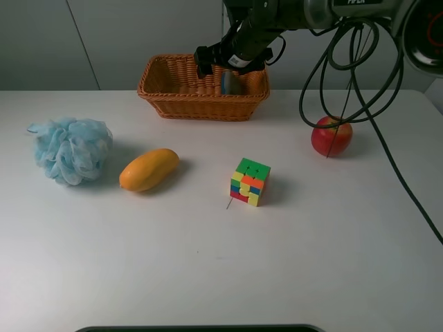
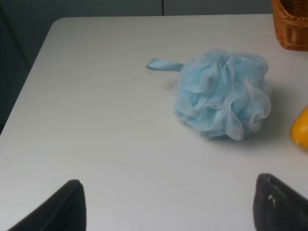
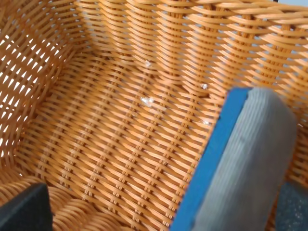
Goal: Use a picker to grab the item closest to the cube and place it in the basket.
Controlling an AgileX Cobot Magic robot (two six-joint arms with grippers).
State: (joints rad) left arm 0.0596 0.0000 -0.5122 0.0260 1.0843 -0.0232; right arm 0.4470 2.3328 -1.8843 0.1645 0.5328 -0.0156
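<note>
The only legible writing is the cropped marking "PIPER" on the right arm's housing (image 1: 356, 3); no label is visible on the task items. The blue-and-grey block (image 1: 230, 83) is inside the basket (image 1: 166, 93), near its right end wall. Its long axis is close to upright, and its blue layer faces the basket interior. The right gripper (image 1: 221, 63) hangs over the basket with jaws spread. One finger (image 3: 24, 207) is clear of the block, so the block is not clamped. The left gripper (image 2: 168, 207) is wide open and holds nothing. The cube (image 1: 250, 182) sits on the table (image 1: 208, 277), well apart from the basket.
</note>
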